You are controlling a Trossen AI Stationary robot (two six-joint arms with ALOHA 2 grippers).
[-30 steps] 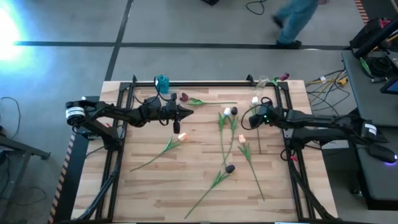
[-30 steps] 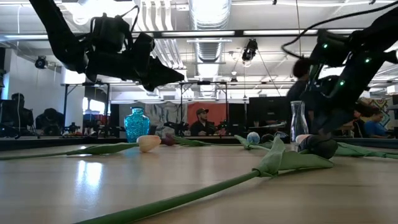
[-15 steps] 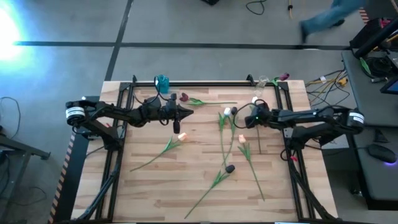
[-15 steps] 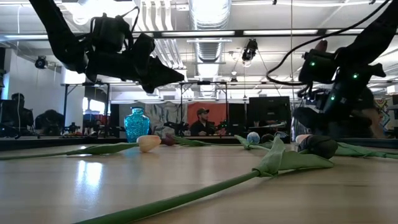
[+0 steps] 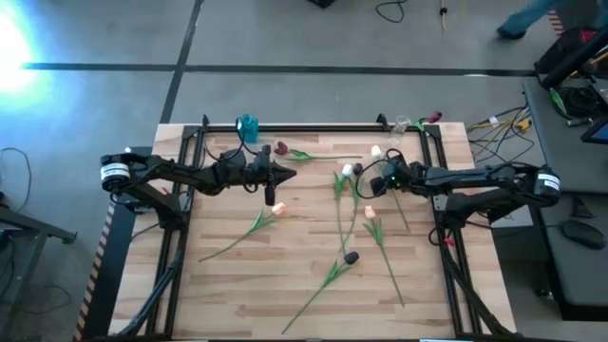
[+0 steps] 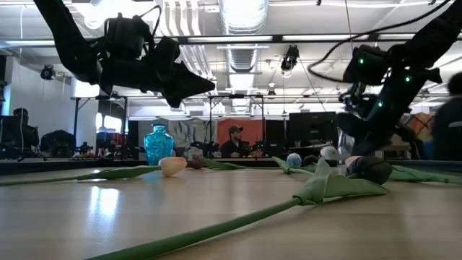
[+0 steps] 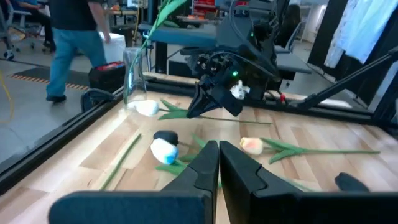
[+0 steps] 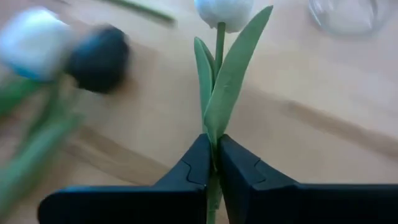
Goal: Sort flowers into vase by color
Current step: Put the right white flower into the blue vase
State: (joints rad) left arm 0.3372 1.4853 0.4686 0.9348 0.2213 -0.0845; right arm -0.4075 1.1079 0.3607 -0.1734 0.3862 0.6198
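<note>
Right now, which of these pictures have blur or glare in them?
High view: strong glare at the left edge. Right wrist view: the white tulip held in the right hand is sharp, but the dark flower head beside it is smeared.

Left gripper (image 7: 218,163), two dark fingers pressed together, nothing between them, above the light wooden table (image 7: 311,134). Ahead, the right gripper (image 7: 200,107) low over the table, gripping a white tulip (image 7: 144,108) by its green stem. Nearer: black tulip head (image 7: 165,137) touching a white one (image 7: 163,149), peach tulip (image 7: 252,145) beside them. Clear glass vase (image 7: 134,74) at the table's far edge with a green stem in it. Person in jeans (image 7: 71,43) beyond.
</note>
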